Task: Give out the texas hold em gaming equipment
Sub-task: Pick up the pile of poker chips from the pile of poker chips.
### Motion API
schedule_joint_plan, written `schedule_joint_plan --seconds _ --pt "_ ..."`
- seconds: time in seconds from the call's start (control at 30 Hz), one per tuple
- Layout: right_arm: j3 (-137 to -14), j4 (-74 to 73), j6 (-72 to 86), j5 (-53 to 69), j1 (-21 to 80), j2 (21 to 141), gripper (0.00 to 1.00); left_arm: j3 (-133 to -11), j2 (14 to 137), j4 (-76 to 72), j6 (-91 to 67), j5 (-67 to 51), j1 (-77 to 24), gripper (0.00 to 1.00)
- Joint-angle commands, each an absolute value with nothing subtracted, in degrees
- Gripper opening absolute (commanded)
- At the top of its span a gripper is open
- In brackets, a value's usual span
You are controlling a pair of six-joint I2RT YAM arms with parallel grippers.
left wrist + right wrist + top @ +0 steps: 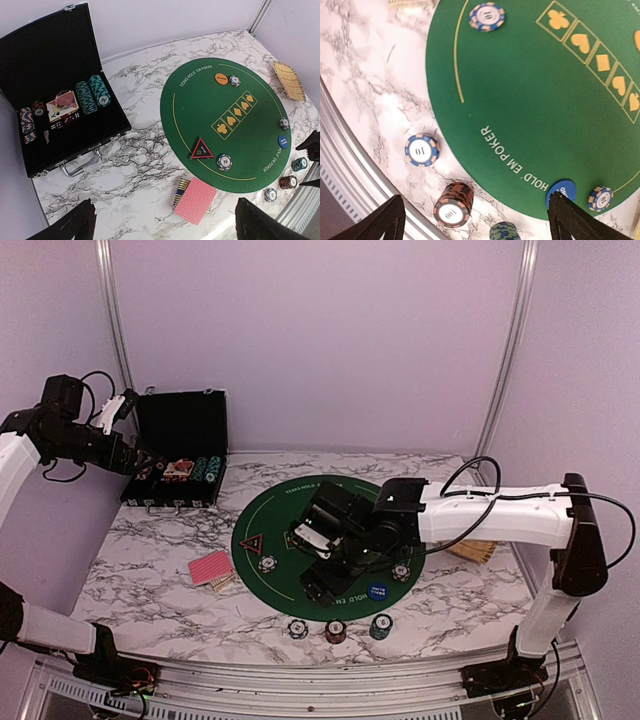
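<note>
Your right gripper (476, 197) hangs over the near rim of the round green felt mat (530, 90). Its two fingers are spread wide and nothing sits between them.

In its wrist view, the blue round button (561, 192) lies on the mat right at the tip of the finger on the right of that view. A small blue-and-white striped chip (600, 198) sits just past it, on that finger's outer side.

Off the mat, on the white marbled tabletop (365, 75), a short red-and-black chip stack marked 100 (453, 204) stands between the fingers, nearer the one on the left. A single blue-and-white chip marked 10 (422, 150) lies just ahead of that stack. A teal chip stack (505, 231) is cut off by the bottom edge of the view. Another striped chip (487, 16) rests on the mat well ahead of the gripper.

Your left gripper (165, 201) is held high with its fingers wide apart and empty.

- **Below it:** the deck of red-backed playing cards (196, 200) lies on the marble, nearer the finger on the right of that view.
- **Ahead, on the mat:** the black-red triangle marker (201, 148) sits just beside a chip marked 10 (224, 162). Farther on is the orange round button (221, 78).
- **Ahead and to the left:** the black hinged chip case (50, 60) lies open, with teal chip stacks (92, 94) inside.
</note>
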State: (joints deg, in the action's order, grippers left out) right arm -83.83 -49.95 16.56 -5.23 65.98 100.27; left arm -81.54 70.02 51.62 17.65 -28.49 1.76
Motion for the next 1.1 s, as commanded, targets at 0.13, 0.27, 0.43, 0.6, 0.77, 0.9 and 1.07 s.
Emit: schedule_joint_plan --seconds 0.13,0.27,0.43,0.6,0.77,0.9,1.07 --pt "-84.2 -53.9 15.2 -3.6 69.5 105.2 0.99 -82.0 68.6 52.9 18.8 -29.2 1.5 0.99" --pt "-82.3 -53.2 15.0 -3.0 69.5 105.9 0.97 -81.8 68.3 53.1 18.9 -29.0 1.5 0.99" --pt "-80.0 -51.9 14.8 -1.3 69.6 106.0 0.91 -81.8 68.3 53.2 19.1 -29.1 1.6 0.99" --pt "-78.5 -51.0 14.4 1.5 69.7 106.1 0.84 -81.9 68.4 53.2 19.1 -29.2 1.5 0.99" --pt "-77.7 -50.4 14.1 2.8 70.0 106.2 0.84 -82.0 68.5 53.1 19.1 -29.3 1.5 0.99" --pt "-77.3 -50.1 14.1 2.6 69.9 106.5 0.79 -82.0 68.5 53.2 19.1 -29.1 1.5 0.99" --pt "-77.2 -50.0 14.2 1.8 69.9 106.8 0.71 -82.1 68.3 53.2 19.2 -29.0 1.6 0.99"
